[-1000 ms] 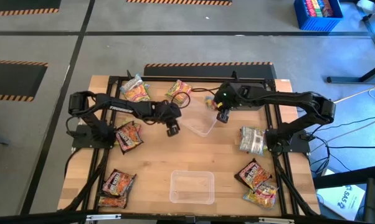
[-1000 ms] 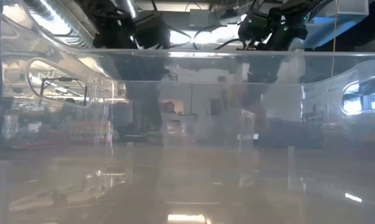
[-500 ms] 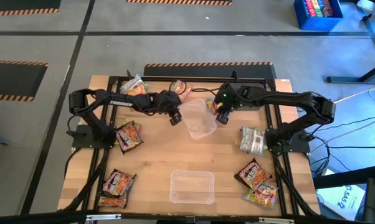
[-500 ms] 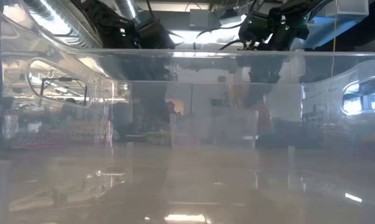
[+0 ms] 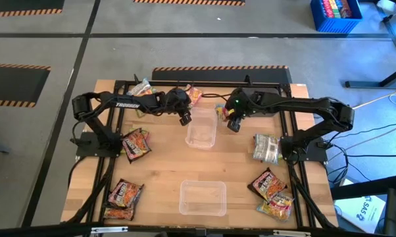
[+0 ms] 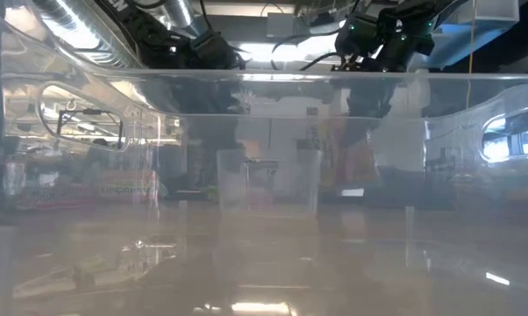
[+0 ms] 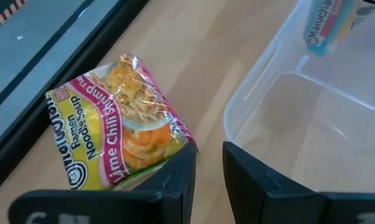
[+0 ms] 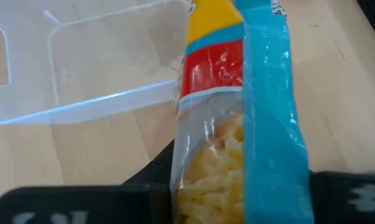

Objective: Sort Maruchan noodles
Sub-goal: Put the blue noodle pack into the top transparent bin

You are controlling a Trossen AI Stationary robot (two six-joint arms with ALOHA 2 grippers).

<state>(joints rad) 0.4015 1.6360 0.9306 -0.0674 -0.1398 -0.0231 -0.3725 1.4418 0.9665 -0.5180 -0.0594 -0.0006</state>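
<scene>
Packet and tub are what matter here: the right hand (image 5: 229, 123) is clamped on a pale blue-orange packet (image 8: 237, 124), which hangs long axis down from its fingers, and the clear tub (image 5: 201, 131) sits just beside it, toward eight o'clock on the desk (image 5: 165, 178) in the overhead view. Dropping it in looks like a short carry that way, since the packet hangs just outside the tub's near rim.

On the tub's opposite side, at about eleven o'clock from it, is the left hand (image 5: 183, 118). Its fingers are close together with a narrow gap, and from its own camera they hold nothing, with the tub's thin rim just to their right. A yellow Lime Chili packet (image 7: 122, 130) lies flat on the desk right beside those fingers.

Both arms reach in across the back of the desk, elbows out. Other packets lie scattered: maroon ones (image 5: 135, 143) along the left side and more at the right front corner (image 5: 270, 187). A second tub (image 5: 202, 198) sits at six o'clock.
</scene>
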